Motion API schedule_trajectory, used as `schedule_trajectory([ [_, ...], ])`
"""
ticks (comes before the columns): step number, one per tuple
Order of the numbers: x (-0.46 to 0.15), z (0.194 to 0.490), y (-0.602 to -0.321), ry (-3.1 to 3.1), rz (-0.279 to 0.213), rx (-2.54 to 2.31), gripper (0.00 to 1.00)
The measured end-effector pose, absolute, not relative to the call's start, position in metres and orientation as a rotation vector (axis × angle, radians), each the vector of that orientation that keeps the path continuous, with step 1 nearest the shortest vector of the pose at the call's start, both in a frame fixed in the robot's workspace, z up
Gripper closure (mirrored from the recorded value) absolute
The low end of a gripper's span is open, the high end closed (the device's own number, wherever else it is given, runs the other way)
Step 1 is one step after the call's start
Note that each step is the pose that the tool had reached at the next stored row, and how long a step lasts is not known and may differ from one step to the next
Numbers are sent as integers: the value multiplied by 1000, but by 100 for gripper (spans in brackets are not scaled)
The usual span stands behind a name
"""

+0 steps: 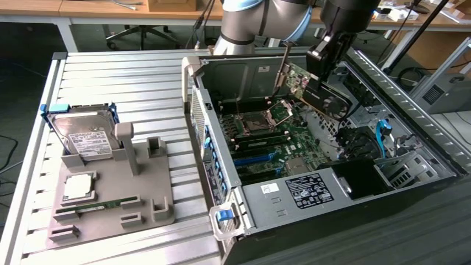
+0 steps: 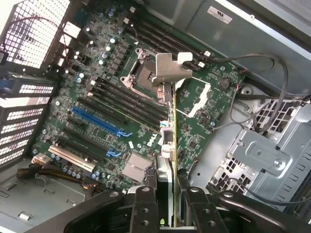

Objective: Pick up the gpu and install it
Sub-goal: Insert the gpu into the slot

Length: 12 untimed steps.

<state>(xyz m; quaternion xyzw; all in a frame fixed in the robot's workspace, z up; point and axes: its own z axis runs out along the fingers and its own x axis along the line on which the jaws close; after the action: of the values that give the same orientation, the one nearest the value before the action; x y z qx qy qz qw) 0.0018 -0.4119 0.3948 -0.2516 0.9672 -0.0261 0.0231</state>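
Observation:
The gpu (image 1: 326, 98) is a flat card with a green board, a dark fan face and a silvery bracket (image 2: 171, 69) at one end. It hangs tilted inside the open computer case, above the motherboard (image 1: 274, 144) and near the case's back wall. My gripper (image 1: 325, 62) comes down from above and is shut on the card's upper edge. The wrist view has the card edge-on (image 2: 168, 141), between my two black fingers (image 2: 145, 206), over the board beside the CPU socket (image 2: 138, 70). The card's lower edge is clear of the slots.
Blue and black expansion slots (image 2: 99, 121) run across the motherboard. The open case (image 1: 220, 165) has a drive cage and cables (image 1: 381, 135) on the exterior view's right. On the slatted table, a grey fixture (image 1: 147, 199) holds a hard drive (image 1: 83, 138), a CPU (image 1: 79, 187) and a memory stick (image 1: 99, 205).

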Motion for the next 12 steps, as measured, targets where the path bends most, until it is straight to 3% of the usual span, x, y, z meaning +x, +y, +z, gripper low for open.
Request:
schedule_trajectory([
  [12, 2, 394, -412, 2958, -79, -903, 73],
])
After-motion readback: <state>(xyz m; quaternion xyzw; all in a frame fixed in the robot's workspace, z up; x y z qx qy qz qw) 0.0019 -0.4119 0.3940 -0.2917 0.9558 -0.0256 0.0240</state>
